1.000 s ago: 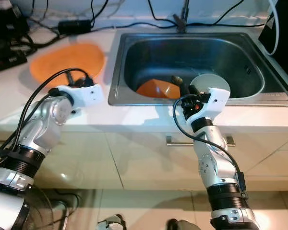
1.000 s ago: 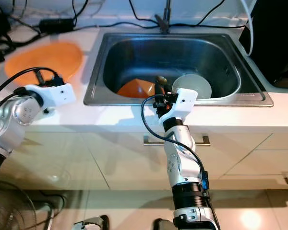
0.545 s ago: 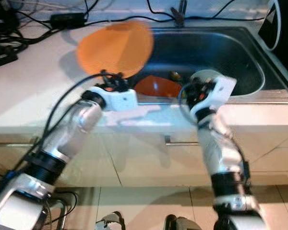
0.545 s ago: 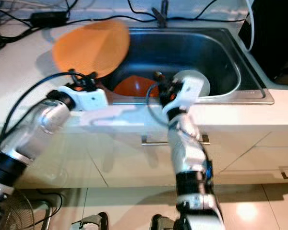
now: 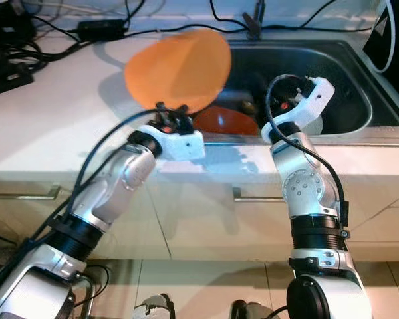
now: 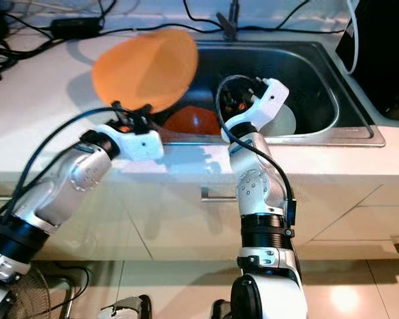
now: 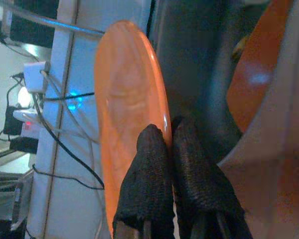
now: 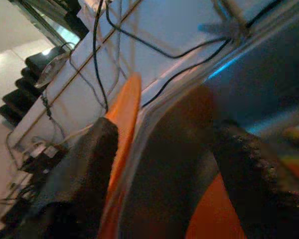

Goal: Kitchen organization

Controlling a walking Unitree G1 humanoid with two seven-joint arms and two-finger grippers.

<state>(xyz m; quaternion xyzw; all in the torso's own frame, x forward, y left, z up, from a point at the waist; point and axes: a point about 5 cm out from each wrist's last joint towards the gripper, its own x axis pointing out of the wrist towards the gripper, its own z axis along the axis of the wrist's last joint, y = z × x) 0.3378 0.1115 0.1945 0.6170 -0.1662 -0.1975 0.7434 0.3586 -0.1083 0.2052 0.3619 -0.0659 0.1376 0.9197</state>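
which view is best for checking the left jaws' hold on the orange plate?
Left wrist view: the fingers sit shut on the rim of the orange plate, seen edge-on. The eye views show the whole plate raised over the sink edge, but the left gripper looks small there. Right wrist view catches just an orange sliver.

left pincer (image 6: pixel 134 117) lifts orange plate (image 6: pixel 146 68) over sink (image 6: pixel 319 80) edge; right pincer (image 6: pixel 243 100) above basin

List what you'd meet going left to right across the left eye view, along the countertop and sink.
Tangle of black cables → orange plate held nearly flat by the left gripper → orange bowl in the sink → right gripper → white plate → right wall of the steel sink.
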